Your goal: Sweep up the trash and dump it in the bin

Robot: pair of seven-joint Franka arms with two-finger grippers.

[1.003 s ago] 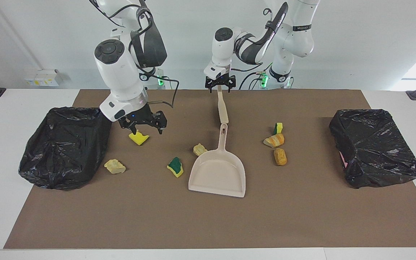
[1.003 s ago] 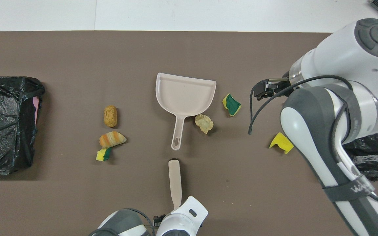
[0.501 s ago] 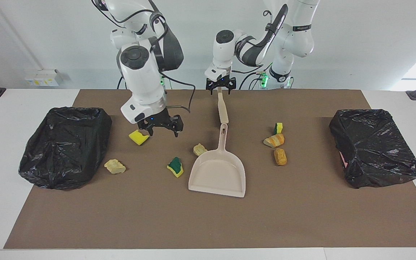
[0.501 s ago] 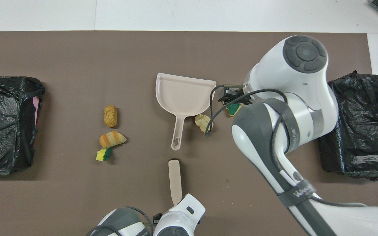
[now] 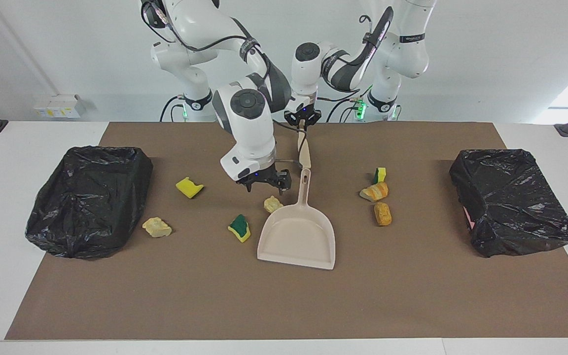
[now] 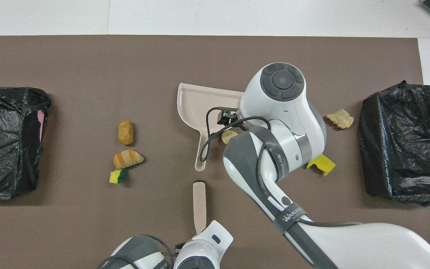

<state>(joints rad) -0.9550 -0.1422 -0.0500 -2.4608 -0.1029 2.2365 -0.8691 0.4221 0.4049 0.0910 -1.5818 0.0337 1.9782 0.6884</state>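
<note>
the left gripper [image 5: 303,120] is closed on the brush [image 5: 304,152] handle near the robots, the right gripper [image 5: 264,181] hangs wide over a pale foam bit [image 5: 272,203] beside the dustpan [image 5: 298,236].

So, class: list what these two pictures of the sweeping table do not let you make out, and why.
1. Overhead view: the right arm hides the green-and-yellow sponge chunk and one corner of the beige plastic dustpan.
2. Both views: the left tool and its wrist cover the beige-handled brush's handle end.
3. Both views: crumpled plastic conceals the insides of the two black-bagged bins.
</note>
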